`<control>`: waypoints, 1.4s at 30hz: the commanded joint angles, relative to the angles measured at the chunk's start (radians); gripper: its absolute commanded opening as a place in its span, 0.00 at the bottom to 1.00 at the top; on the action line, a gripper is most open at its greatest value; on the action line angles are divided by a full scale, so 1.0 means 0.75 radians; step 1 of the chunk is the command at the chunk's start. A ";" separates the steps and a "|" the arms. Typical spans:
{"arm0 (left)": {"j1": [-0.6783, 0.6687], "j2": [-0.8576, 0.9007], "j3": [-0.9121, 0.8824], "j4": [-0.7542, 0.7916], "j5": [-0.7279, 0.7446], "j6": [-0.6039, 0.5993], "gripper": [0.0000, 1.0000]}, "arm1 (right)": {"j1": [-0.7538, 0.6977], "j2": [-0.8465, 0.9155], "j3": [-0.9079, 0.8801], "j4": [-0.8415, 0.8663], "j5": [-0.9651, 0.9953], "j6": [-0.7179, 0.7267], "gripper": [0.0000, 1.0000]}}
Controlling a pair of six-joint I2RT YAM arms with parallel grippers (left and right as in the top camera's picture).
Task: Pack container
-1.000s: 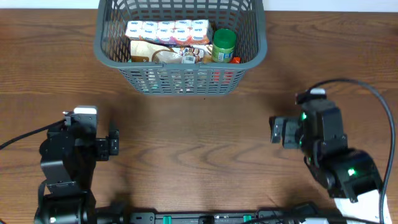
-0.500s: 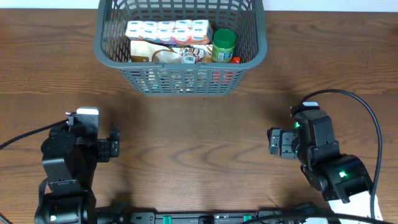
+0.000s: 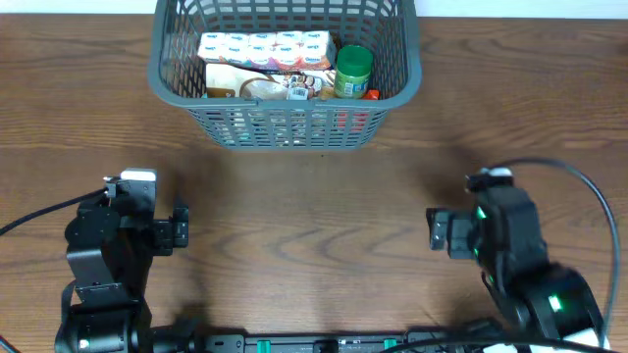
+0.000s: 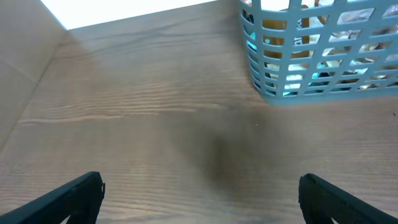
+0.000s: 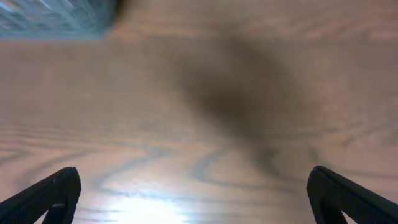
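The container, a dark grey slotted basket, stands at the far middle of the wooden table. Inside it lie a white multipack of small cups, a green-lidded jar and a brown packet. Its near left corner shows in the left wrist view, and a blurred corner shows in the right wrist view. My left gripper is open and empty above bare wood, near the front left. My right gripper is open and empty near the front right.
Black cables run from both arms, one looping over the table at the right. A white edge shows beyond the table at the far left in the left wrist view.
The right arm drew back toward the front edge and shifted slightly. The left arm and the basket's contents have not moved.
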 commanded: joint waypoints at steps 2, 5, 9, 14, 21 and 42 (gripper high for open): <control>-0.005 0.003 -0.003 -0.002 -0.020 0.007 0.98 | -0.015 -0.342 -0.151 0.029 -0.033 -0.049 0.99; -0.005 0.003 -0.003 -0.002 -0.020 0.007 0.99 | -0.054 -0.610 -0.337 0.104 -0.066 -0.056 0.99; -0.005 0.003 -0.003 -0.002 -0.020 0.007 0.98 | -0.109 -0.846 -0.599 0.314 -0.155 -0.056 0.99; -0.005 0.003 -0.003 -0.002 -0.020 0.007 0.99 | -0.110 -0.936 -0.839 0.805 -0.158 -0.089 0.99; -0.005 0.003 -0.003 -0.002 -0.020 0.007 0.98 | -0.111 -0.945 -1.055 1.267 -0.120 -0.254 0.99; -0.005 0.003 -0.003 -0.002 -0.020 0.007 0.98 | -0.147 -0.949 -1.122 1.265 -0.097 -0.296 0.99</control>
